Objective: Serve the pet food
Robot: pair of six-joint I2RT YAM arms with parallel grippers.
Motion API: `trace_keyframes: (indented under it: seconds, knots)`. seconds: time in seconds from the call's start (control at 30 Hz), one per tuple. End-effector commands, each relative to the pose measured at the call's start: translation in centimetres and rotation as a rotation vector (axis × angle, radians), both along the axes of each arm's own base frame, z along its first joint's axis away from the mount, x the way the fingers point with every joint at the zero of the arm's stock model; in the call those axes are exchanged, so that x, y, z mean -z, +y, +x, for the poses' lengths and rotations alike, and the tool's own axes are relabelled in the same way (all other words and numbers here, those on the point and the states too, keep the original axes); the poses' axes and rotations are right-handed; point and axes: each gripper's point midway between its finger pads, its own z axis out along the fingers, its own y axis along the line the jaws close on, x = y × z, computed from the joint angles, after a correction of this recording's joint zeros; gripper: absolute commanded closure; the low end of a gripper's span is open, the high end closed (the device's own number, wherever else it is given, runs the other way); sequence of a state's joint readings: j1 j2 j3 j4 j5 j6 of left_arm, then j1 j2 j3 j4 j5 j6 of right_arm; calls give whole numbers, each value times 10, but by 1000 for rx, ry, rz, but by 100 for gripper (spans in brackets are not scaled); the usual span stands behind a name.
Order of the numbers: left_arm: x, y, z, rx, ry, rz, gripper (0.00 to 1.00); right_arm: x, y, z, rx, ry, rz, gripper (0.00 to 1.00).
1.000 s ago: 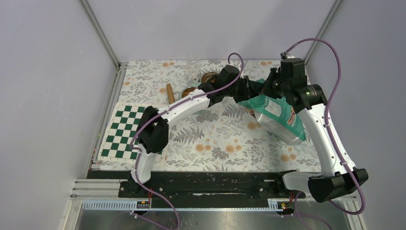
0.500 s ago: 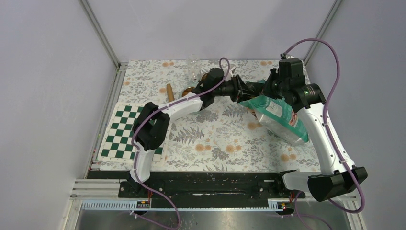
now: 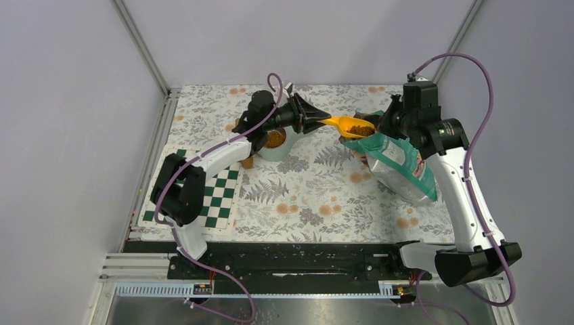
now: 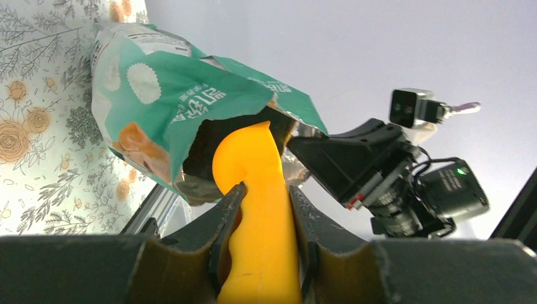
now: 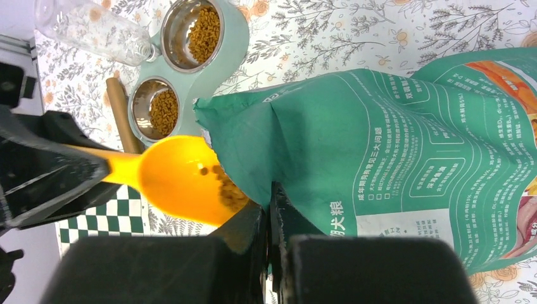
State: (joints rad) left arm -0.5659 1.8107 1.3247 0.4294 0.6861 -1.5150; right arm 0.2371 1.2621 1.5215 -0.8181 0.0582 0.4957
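Observation:
My left gripper (image 3: pixel 318 120) is shut on the handle of the orange scoop (image 3: pixel 348 126), which it holds level just outside the bag's mouth. Pet food (image 3: pixel 361 129) lies in the scoop's bowl, also seen in the right wrist view (image 5: pixel 231 193). My right gripper (image 3: pixel 389 122) is shut on the top edge of the teal bag (image 3: pixel 399 166) and holds it open. In the left wrist view the scoop (image 4: pixel 263 247) sits between my fingers, pointing at the bag (image 4: pixel 183 101). A mint double-bowl feeder (image 5: pixel 218 63) holds kibble in both steel bowls (image 5: pixel 202 28).
A clear bottle (image 5: pixel 88 28) lies beside the feeder, and a wooden stick (image 5: pixel 120 111) lies next to it. A green chessboard mat (image 3: pixel 196 196) lies at the left under my left arm. A floral cloth (image 3: pixel 311 196) covers the table; frame posts stand at the back corners.
My left arm has drawn back to the left, pulling the scoop out of the bag with kibble in it and uncovering the feeder. My right gripper has kept hold of the bag.

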Motion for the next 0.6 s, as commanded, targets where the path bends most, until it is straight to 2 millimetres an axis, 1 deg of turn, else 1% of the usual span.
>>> trace_keyframes:
  seconds: [0.0,0.3,0.47,0.57]
  knots:
    - [-50,21,-11,-3,-141,-69,100,-71,4,1,-10,-214,107,100]
    - [-53,39,0,-48,-177,-45,100,-77,1,-3,-8,-224,138,100]
    - [-62,47,-1,-45,-213,-56,100,-78,-5,-4,8,-229,142,100]
    - [-72,53,-6,-21,-261,-79,100,-77,-8,-4,17,-225,140,100]
